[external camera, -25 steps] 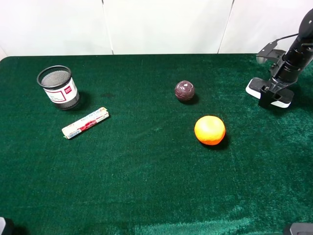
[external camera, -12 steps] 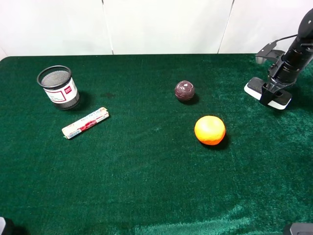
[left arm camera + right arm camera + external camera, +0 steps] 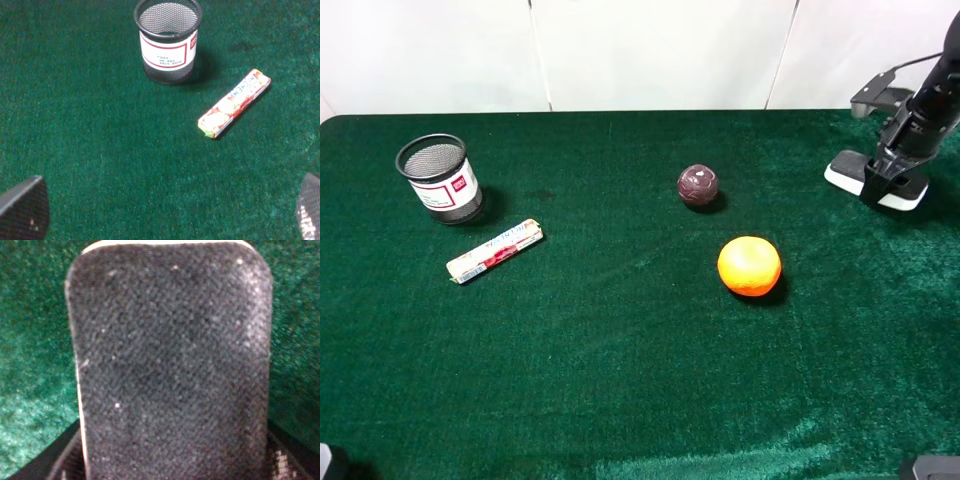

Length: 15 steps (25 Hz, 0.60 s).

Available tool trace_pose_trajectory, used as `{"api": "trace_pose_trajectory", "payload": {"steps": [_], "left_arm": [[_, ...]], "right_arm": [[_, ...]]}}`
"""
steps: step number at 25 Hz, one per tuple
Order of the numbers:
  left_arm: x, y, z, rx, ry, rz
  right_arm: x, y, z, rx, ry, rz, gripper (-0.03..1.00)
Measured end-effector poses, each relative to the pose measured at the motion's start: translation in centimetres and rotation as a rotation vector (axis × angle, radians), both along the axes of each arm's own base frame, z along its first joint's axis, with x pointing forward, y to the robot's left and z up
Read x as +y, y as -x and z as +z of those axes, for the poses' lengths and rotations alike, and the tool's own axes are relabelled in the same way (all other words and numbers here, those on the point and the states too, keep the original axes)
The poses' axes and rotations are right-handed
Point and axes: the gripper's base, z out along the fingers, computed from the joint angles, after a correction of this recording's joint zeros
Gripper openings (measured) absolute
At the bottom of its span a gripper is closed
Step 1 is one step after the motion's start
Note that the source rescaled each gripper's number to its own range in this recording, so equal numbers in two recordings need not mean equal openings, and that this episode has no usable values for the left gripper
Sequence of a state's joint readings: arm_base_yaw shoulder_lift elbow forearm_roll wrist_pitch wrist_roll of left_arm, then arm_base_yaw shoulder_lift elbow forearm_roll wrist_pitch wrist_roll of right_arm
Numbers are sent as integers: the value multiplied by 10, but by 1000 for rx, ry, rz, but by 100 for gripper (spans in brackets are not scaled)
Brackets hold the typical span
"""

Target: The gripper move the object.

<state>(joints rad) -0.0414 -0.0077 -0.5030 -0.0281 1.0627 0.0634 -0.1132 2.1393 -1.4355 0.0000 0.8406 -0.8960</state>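
Observation:
The eraser (image 3: 847,172), black felt on a white base, is at the far right of the green table. My right gripper (image 3: 886,183) is shut across its middle, with the white base sticking out on both sides. In the right wrist view the felt top (image 3: 170,365) fills the frame between the dark fingers (image 3: 52,465). I cannot tell whether the eraser rests on the cloth or hangs just above it. My left gripper (image 3: 165,215) is open and empty, high over the cloth near the table's front left, with only its fingertips (image 3: 22,210) showing.
An orange (image 3: 749,266) and a dark maroon ball (image 3: 698,185) lie right of centre. A mesh pen cup (image 3: 440,178) (image 3: 168,40) and a slim white-and-red wrapped roll (image 3: 495,251) (image 3: 235,102) lie at the left. A white wall backs the table.
My right gripper has closed on the eraser and shifted it a little; whether it has left the cloth I cannot tell. The left arm and the other objects have not moved.

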Motion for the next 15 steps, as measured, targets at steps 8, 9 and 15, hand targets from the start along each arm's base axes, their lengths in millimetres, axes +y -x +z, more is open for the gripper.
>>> {"api": "trace_pose_trajectory", "payload": {"steps": [8, 9, 15], "left_arm": [[0, 0, 0, 0, 0, 0], [0, 0, 0, 0, 0, 0], [0, 0, 0, 0, 0, 0]], "right_arm": [[0, 6, 36, -38, 16, 7, 0], [0, 6, 38, -41, 18, 8, 0], [1, 10, 48, -43, 19, 11, 0]]}}
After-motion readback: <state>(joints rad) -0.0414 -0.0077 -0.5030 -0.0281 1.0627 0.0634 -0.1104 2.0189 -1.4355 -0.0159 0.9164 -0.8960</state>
